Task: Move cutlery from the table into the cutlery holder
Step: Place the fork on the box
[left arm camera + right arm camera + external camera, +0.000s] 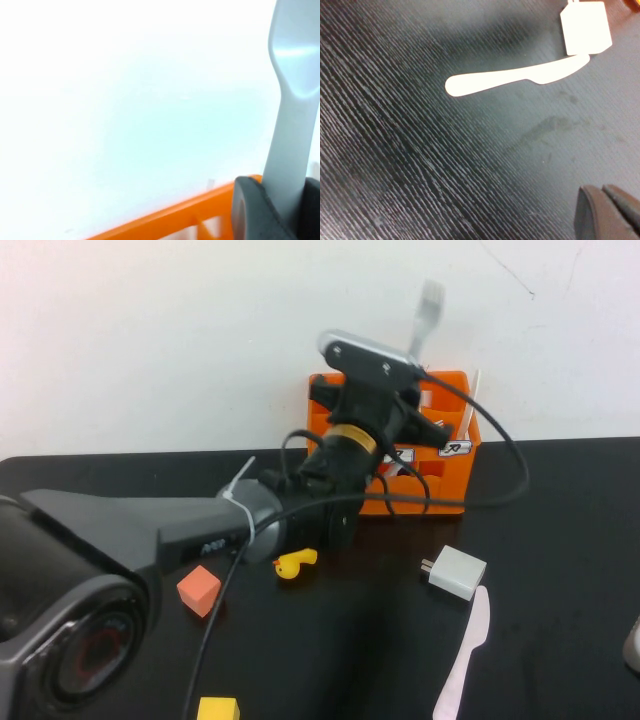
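likely trouble first: grey fork point(427, 318) held upright and high over the orange cutlery holder point(452, 390) at the far edge of the table point(560, 530), so a release from this height could bounce it off a divider or the rim and tip it over the back wall, out of reach. could also catch on the white knife point(473, 398) already standing in the holder's right end, if lowered off-line. could twist in the grip too, being pinched only low on the handle with most of its length free above. left gripper point(402, 380) clenched on the fork: in the left wrist view the handle point(287, 165) runs straight down between the dark fingers point(255, 210), touching them, tines end out of sight past the top, orange rim point(165, 217) just below. handle end looks not yet inside any compartment, though which compartment lies beneath cannot be told. second worry: cable loops off the left arm hang close to the holder's front and might drag it on withdrawal. right gripper point(610, 212) closed on nothing, hovering above the table near its right edge. pink knife point(465, 655) flat on the table toward the near right edge, tip just beside the white charger point(455, 571), well apart from both sets of jaws and not yet picked up. orange cube point(198, 590), yellow block point(218, 708) and yellow duck point(295, 563) scattered on the near left, clear of the work.
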### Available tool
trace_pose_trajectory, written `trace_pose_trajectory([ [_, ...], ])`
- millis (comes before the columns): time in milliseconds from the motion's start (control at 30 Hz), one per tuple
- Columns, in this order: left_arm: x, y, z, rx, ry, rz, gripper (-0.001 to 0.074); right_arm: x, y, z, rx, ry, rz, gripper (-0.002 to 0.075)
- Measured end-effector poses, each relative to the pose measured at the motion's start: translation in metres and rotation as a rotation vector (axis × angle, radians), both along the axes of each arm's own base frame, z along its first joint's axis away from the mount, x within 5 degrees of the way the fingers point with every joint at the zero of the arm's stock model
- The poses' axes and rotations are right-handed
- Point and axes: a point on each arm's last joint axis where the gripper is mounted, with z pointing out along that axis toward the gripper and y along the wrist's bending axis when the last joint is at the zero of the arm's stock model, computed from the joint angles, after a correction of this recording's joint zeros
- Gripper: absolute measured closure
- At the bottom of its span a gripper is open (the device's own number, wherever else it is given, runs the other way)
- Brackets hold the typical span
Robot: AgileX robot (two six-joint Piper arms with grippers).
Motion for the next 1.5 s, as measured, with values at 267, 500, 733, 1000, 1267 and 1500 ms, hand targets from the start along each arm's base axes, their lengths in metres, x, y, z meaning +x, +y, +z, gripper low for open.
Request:
trace_pose_trajectory([
  [267, 0.0, -0.008, -0.018, 0.059, -0.028, -0.073, 0.0591, 0.0, 0.0, 0.0, -0.002, 0.005, -0.001, 0.0728],
  [500, 0.001, -0.007, -0.02, 0.019, -0.014, -0.073, 0.0591, 0.0, 0.0, 0.0, -0.004, 0.007, -0.001, 0.0728],
  [733, 0.009, 0.005, -0.028, -0.044, 0.075, -0.049, 0.0526, 0.0, 0.0, 0.0, -0.004, 0.007, -0.001, 0.0728],
  [1000, 0.015, 0.014, -0.034, -0.039, 0.157, -0.03, 0.0364, 0.0, 0.0, 0.0, 0.002, -0.002, -0.001, 0.0728],
  [1267, 0.003, 0.021, 0.027, -0.079, 0.154, -0.034, 0.0433, 0.002, 0.003, 0.003, 0.07, -0.012, -0.048, 0.0728],
  [1500, -0.039, 0.038, 0.094, 0.032, 0.401, -0.092, 0.0689, 0.009, 0.008, 0.008, 0.173, -0.066, -0.108, 0.0728],
])
